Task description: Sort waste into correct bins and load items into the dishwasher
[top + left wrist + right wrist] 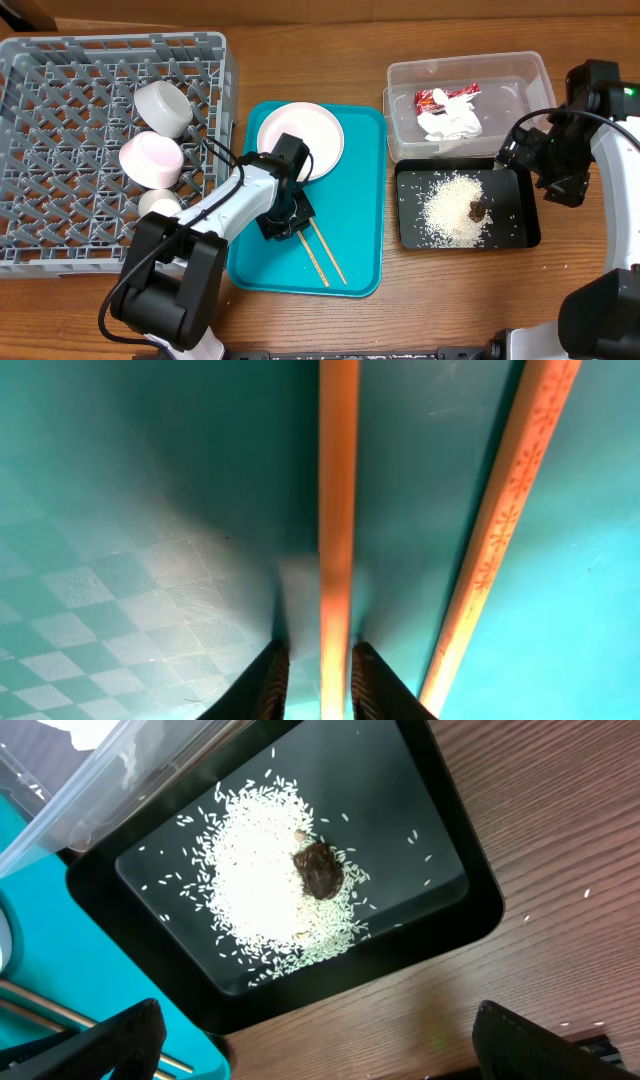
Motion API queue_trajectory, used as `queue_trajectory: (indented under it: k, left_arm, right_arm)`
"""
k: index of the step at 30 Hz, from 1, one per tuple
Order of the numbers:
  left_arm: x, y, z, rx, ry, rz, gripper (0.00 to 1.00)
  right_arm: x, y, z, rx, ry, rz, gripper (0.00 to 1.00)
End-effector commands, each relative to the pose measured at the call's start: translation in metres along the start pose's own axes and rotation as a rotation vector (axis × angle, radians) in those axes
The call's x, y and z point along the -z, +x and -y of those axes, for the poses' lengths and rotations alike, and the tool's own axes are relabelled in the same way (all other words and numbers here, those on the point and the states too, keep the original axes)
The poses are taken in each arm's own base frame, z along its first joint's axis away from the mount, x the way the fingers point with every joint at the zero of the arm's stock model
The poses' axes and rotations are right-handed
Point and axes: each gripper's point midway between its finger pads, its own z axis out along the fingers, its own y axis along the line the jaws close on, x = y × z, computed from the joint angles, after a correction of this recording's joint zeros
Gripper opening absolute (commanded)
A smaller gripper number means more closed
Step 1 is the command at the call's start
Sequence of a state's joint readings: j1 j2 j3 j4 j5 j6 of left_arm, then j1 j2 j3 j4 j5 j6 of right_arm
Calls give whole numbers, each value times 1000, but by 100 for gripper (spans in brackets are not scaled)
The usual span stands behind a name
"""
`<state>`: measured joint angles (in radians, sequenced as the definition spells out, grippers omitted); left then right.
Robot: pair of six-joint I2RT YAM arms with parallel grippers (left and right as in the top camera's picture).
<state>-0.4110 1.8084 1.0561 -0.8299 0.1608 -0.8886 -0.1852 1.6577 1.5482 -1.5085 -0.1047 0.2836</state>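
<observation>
on the teal tray (110, 480) — left gripper (318, 682) straddles one chopstick (338, 500), jaws narrowly apart, not visibly clamped; the stick's long axis runs straight ahead of the claw, second chopstick (497, 520) just beside it — right gripper (330, 1045), spread wide, hangs well apart.

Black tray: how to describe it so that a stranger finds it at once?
Find the teal tray mid-table. To its right lie two containers; the black tray is the one nearer the robot, beside the clear tub. Only it holds loose white rice and a brown scrap.
</observation>
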Motion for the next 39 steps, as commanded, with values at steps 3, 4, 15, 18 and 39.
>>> queue_trajectory:
  k: [3, 4, 15, 18, 39]
  left_arm:
    - [-5, 0, -6, 31, -22, 8, 25]
    - [-5, -2, -8, 44, -31, 21, 25]
    - [-5, -4, -12, 96, -63, 51, 15]
    - [-6, -3, -13, 99, -76, 60, 11]
    - [192, -106, -48, -117, -92, 513, 5]
  right_arm:
    - [12, 0, -2, 9, -17, 42, 100]
    - [12, 0, -2, 9, -17, 42, 100]
    - [12, 0, -3, 9, -21, 40, 100]
    - [12, 0, -3, 9, -21, 40, 100]
    - [12, 1, -2, 8, -20, 38, 100]
